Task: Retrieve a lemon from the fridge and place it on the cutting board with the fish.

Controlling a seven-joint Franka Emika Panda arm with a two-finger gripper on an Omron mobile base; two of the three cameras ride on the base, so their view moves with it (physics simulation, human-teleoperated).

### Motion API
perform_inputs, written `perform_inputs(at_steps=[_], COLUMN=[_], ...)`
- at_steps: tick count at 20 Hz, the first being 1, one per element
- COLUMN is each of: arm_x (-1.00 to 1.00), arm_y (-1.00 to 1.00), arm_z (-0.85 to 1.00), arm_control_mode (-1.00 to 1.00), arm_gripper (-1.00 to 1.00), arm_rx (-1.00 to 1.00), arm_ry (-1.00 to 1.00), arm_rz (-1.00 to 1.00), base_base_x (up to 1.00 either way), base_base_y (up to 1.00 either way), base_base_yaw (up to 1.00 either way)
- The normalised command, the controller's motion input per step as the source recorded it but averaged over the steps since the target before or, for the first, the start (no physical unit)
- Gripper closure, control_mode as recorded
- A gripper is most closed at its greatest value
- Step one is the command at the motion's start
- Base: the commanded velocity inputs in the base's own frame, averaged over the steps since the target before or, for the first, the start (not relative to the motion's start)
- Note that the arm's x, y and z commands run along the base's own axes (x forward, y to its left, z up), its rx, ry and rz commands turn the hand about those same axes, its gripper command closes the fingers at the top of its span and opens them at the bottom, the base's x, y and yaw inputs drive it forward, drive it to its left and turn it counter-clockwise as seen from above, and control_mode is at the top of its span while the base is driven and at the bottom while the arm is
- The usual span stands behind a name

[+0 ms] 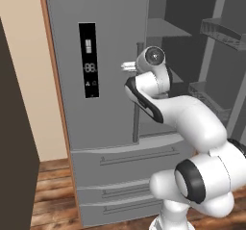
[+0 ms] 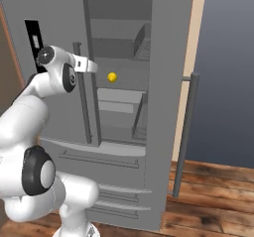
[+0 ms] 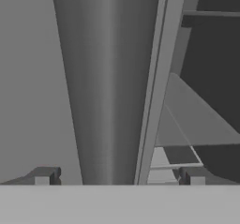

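Fridge (image 1: 67,123) fills the left and centre of the left base view, its left door shut, with the black display panel (image 1: 89,59) in the upper middle. The right door (image 2: 166,107) stands swung out; in the right base view it cuts down the centre-right of the frame, its long bar handle (image 2: 185,132) facing right. Between the two doors the grey shelves are open to reach.

Just left of centre in the upper half of the right base view sits the lemon (image 2: 112,77), a small yellow ball on a middle shelf, well inside the cavity. It looks free on all sides, with no other food near it.

At the upper left of that view, the gripper (image 2: 92,66) is level with the lemon but apart from it, close by the shut door's handle (image 2: 82,97). In the hand view the two fingertips (image 3: 43,176) stand wide apart at the bottom corners with nothing between them, so the hand is open and empty. That handle runs up the middle of the hand view, right in front of the hand, with a shelf edge to the right.

Judging from this, the reach should pass to the right of the handle and door edge; the gap to the open door gives room.
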Motion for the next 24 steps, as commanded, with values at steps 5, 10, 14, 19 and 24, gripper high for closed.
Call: perform_inputs(at_steps=[5,10,14,19,24], arm_x=[0.26,0.12,-0.01,-0.43,-0.73], arm_y=[0.00,0.00,0.04,0.29,0.43], arm_z=[-0.02,0.00,0.00,0.01,0.03], arm_control_mode=[-1.00,-1.00,-1.00,-1.00,-1.00], arm_gripper=[1.00,1.00,1.00,1.00,1.00], arm_rx=[0.00,0.00,0.00,-0.02,-0.06], arm_ry=[-0.04,0.00,0.02,0.00,0.00], arm_rz=[0.00,0.00,0.00,-0.01,-0.06], base_base_x=[0.00,0.00,0.00,0.00,0.00], base_base_y=[0.00,0.00,0.00,0.00,0.00], base_base_yaw=[0.00,0.00,0.00,0.00,0.00])
